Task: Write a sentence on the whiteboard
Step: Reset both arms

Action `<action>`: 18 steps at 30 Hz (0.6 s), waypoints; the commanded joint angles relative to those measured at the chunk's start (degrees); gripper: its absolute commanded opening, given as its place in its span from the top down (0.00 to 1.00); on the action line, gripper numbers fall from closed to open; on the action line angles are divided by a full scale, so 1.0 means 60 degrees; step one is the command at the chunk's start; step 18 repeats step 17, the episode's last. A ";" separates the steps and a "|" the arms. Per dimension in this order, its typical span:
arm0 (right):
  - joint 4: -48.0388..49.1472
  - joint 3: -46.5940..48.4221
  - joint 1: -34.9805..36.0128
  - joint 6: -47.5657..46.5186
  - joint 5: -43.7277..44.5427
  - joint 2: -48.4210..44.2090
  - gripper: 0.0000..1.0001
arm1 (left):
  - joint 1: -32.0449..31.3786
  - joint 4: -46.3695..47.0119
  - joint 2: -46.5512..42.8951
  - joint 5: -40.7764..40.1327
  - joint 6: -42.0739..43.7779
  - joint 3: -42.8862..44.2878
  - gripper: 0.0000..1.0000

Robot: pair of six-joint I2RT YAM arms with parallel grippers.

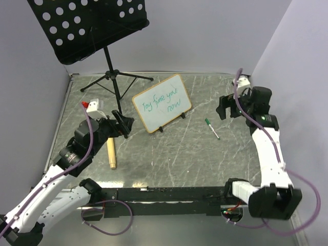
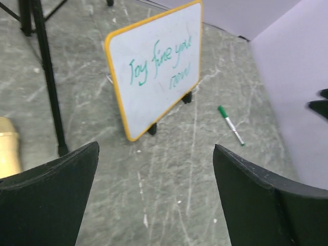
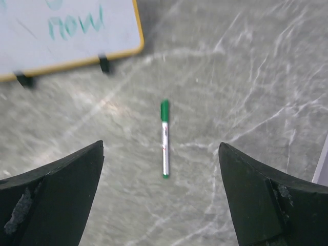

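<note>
A grey marbled table (image 1: 174,159) with a robot arm at each near corner. The whiteboard (image 1: 162,103) stands propped on small black feet near the middle of the table, leaning back with its face toward the arms. Its long axis runs on a diagonal, the left end closer to the arms and the right end farther back. It carries green handwriting that seems to read "Joy fine you now", though the first word is hard to make out.

The right gripper (image 1: 225,108) hovers off the board's right end with its fingers spread wide and nothing between them. A green marker (image 1: 212,128) lies flat on the table below it, between gripper and board and touching neither. Its capped end points toward the board, and its length runs crosswise to the line on which the fingers would close.

The left gripper (image 1: 122,124), also spread wide and empty, sits just off the board's left end and looks the nearer of the two. A black music stand (image 1: 89,25) rises behind it, and a tan wooden cylinder (image 1: 110,154) lies beside it.

With words on the board and the marker down, the writing looks finished.
</note>
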 commanded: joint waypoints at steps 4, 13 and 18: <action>0.0572 -0.0075 -0.0059 0.2808 0.0948 -0.1887 0.00 | 0.0044 -0.1132 -0.0315 -0.0629 0.0969 0.0851 0.03; 0.0337 -0.0323 -0.0059 0.2384 0.1154 -0.2957 0.00 | 0.0044 -0.1030 -0.0637 -0.0424 0.0867 0.0515 0.03; 0.0308 -0.0382 -0.0059 0.2383 0.1228 -0.3206 0.00 | 0.0044 -0.1000 -0.0637 -0.0424 0.0881 0.0471 0.03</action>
